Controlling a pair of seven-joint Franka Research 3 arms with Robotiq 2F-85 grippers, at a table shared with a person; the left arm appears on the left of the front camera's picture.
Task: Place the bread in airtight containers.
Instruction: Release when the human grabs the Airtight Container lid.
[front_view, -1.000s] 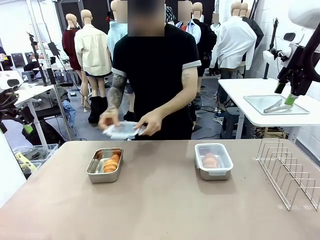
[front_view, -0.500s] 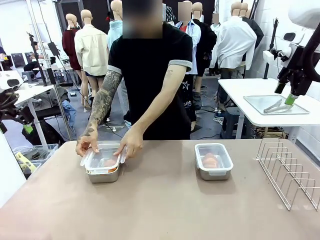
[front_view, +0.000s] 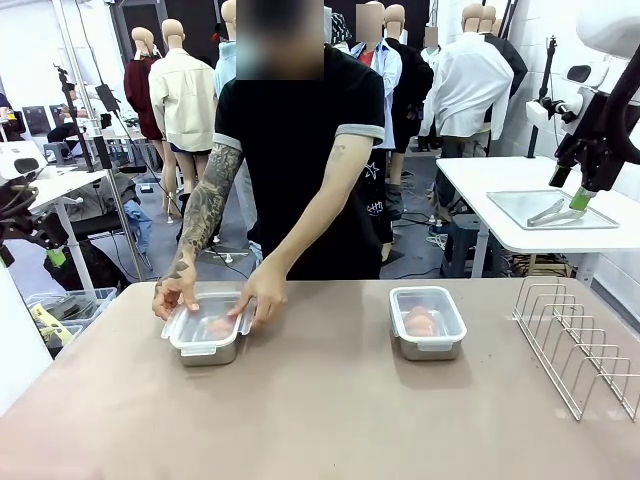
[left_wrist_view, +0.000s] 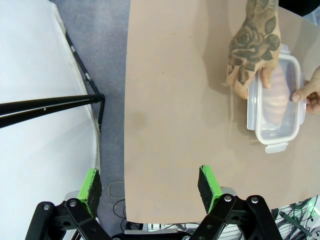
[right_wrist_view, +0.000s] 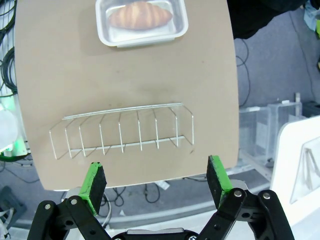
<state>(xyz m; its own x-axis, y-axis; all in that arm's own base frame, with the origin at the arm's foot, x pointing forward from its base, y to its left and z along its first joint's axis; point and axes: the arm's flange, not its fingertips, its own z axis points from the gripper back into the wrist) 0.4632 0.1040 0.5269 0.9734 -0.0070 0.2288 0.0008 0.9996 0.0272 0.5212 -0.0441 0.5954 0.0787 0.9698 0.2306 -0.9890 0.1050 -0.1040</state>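
Note:
Two airtight containers stand on the table. The left container (front_view: 205, 335) (left_wrist_view: 276, 112) holds a bread roll (front_view: 218, 326) (left_wrist_view: 276, 100) under a clear lid, and the person's hands (front_view: 258, 298) (left_wrist_view: 248, 50) press on that lid from both sides. The right container (front_view: 427, 322) (right_wrist_view: 142, 21) is lidded with a golden bread roll (front_view: 420, 321) (right_wrist_view: 140, 15) inside. My left gripper (left_wrist_view: 150, 183) hangs open high above the table's edge, with nothing between its green pads. My right gripper (right_wrist_view: 157, 181) is open too, above the wire rack, holding nothing.
A wire dish rack (front_view: 578, 345) (right_wrist_view: 122, 130) stands at the table's right side. Behind it, a side table carries a steel tray (front_view: 552, 209) with tongs. The tan tabletop (front_view: 330, 410) is bare between and in front of the containers.
The person brought the clear lid down from waist height onto the left container and now presses it on with both hands. Neither gripper has moved.

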